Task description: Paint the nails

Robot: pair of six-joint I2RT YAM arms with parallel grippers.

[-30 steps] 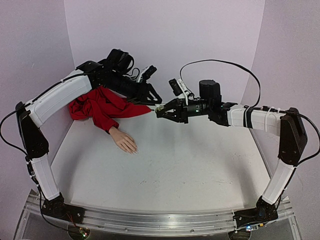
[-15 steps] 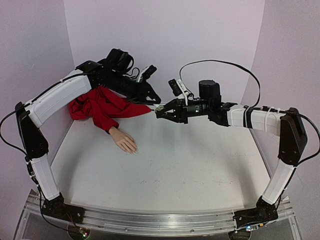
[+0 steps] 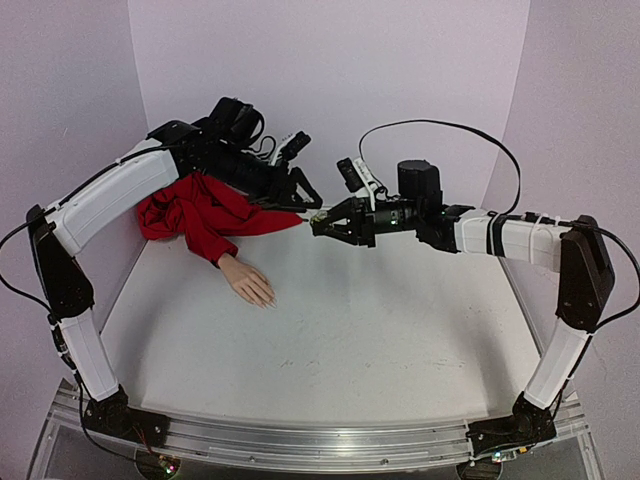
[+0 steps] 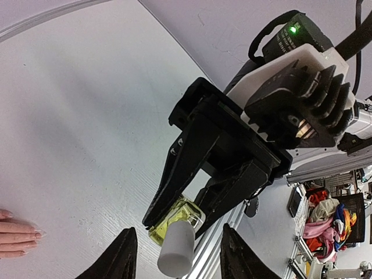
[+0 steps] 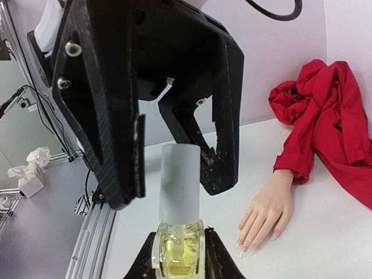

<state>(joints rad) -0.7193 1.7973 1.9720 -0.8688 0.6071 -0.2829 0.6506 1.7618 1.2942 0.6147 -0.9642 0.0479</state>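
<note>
right gripper (image 3: 318, 226) clamps the yellowish bottle (image 5: 178, 257), left gripper (image 4: 177, 244) stands parted astride its white cap (image 5: 180, 180).

I'm arching my left arm (image 3: 110, 195) toward 2 o'clock, its hand (image 3: 303, 200) hanging with jaws parted. I'm stretching my right arm (image 3: 510, 238) toward 9 o'clock, its hand (image 3: 320, 226) clamping tight, both tips facing close near 12 o'clock.

Pale lilac walls (image 3: 330, 80), white tabletop (image 3: 380, 330)
</note>
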